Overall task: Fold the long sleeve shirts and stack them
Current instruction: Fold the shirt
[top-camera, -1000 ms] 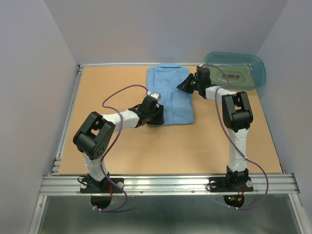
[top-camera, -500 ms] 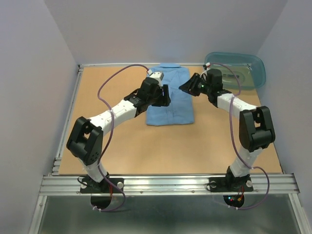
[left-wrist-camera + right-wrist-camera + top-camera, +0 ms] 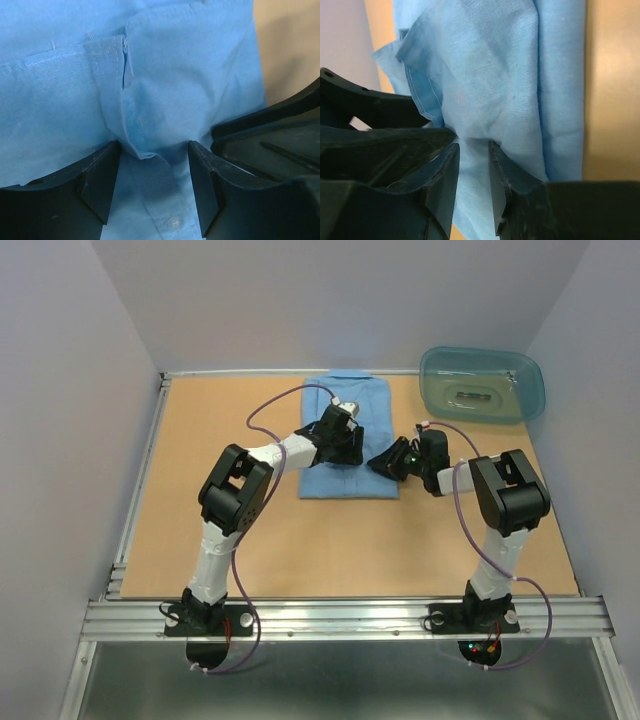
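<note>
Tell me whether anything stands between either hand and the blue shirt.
Nothing visible. The left hand sits on the shirt, a pucker of cloth between its fingers; the right hand is at its right edge.

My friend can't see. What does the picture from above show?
A folded light blue shirt lies at the far middle of a tan table, with the robot's left fingers over it and the right fingers at its right edge. A teal tub sits in the far right corner.
</note>
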Robot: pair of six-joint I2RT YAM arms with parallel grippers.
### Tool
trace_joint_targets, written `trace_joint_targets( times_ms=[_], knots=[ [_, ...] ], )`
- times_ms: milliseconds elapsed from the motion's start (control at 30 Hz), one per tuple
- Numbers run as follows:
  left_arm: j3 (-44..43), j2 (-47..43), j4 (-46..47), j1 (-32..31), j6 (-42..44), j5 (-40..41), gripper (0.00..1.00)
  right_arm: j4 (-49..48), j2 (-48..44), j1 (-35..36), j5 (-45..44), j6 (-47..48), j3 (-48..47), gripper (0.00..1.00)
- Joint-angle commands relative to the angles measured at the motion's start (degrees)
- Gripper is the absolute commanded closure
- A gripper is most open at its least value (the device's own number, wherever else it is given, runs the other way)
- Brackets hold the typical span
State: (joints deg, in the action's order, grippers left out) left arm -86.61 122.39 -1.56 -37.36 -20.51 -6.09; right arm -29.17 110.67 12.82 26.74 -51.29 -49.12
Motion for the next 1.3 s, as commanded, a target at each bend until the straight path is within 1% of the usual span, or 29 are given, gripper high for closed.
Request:
trace_joint_targets(
  times_ms=[0,133,233,267,433,467,567,633,733,833,967,1067,1167,1267],
  knots=[
    [-4.4,0.4,1.2,0.3,2.1,-2.9,0.32,-6.7,0.5,-0.6,-6.0,-0.7,6.3,0.64],
    [-4.1,0.2,2.8,0.4,3.5,-2.4,0.32,-8.7,-0.5,-0.5,-7.6,-0.9,9.7,0.64],
    [-2.9,-2.9,2.8,0.5,3.6,-1.6,0.32,-8.5,-4.8,-0.5,-7.8,0.8,9.0,0.64],
    [-2.3,-5.4,2.8,0.8,3.4,-1.1,0.32,-8.2,-7.4,-0.5,-7.0,1.9,8.3,0.64],
    [-0.1,-13.0,3.6,2.7,2.1,1.3,0.31,-1.2,-11.5,-0.6,-6.3,5.1,-0.5,0.63],
    [0.3,-14.7,3.8,4.0,1.4,1.9,0.3,-0.9,-11.6,-0.5,-5.9,5.1,-3.5,0.63],
    [1.8,-16.2,5.0,6.1,0.6,1.7,0.3,-0.5,-9.3,-0.6,-4.9,4.4,-7.6,0.63],
    [2.5,-15.9,5.3,8.3,-0.3,0.9,0.3,-0.7,-6.1,-0.5,-4.2,3.6,-11.2,0.63],
    [2.8,-13.4,6.3,10.7,-1.3,-1.8,0.34,-1.7,-1.8,-0.6,-5.4,2.4,-14.7,0.63],
    [2.5,-11.1,7.3,12.0,-1.5,-3.7,0.35,-3.2,2.1,-0.8,-4.9,0.9,-17.4,0.63],
    [0.4,-5.2,7.4,12.9,-0.8,-5.4,0.37,-4.8,9.4,-1.2,-4.3,-0.5,-18.7,0.63],
    [-1.1,-2.4,7.5,13.4,-0.7,-5.6,0.37,-7.2,12.4,-2.1,-3.8,-1.8,-17.3,0.63],
    [-1.2,-1.0,7.4,13.8,-0.7,-4.9,0.37,-8.2,12.6,-2.5,-4.3,-1.5,-15.7,0.63],
    [-0.6,-1.4,7.2,15.0,-0.7,-4.0,0.37,-7.7,10.3,-2.9,-4.4,0.5,-14.9,0.63]
  ],
)
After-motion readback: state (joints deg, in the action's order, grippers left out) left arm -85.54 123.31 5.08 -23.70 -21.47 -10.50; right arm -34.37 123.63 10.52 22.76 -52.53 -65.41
